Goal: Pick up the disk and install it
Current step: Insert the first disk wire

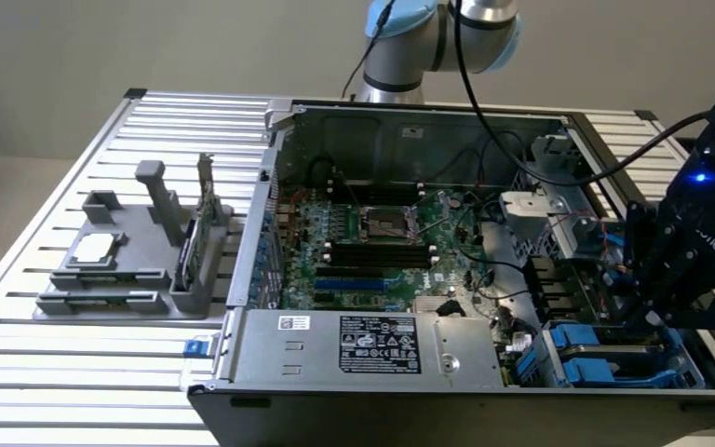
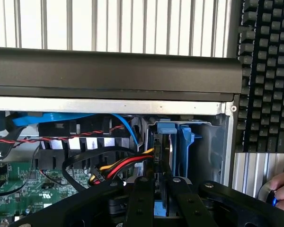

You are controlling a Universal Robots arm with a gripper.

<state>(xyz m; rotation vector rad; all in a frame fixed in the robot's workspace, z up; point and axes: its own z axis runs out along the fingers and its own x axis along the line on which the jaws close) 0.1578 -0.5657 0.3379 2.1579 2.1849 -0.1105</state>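
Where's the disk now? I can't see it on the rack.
The disk stands on edge in the blue drive bay at the case's front corner, exterior view's right, just under the gripper.

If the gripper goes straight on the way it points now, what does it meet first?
Probably the blue drive carrier in the case's bay, right ahead of the gripper; depth is unclear, so the disk beside it may come first.

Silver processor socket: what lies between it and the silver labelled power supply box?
Exterior view: long black slots and a blue slot on the green motherboard.
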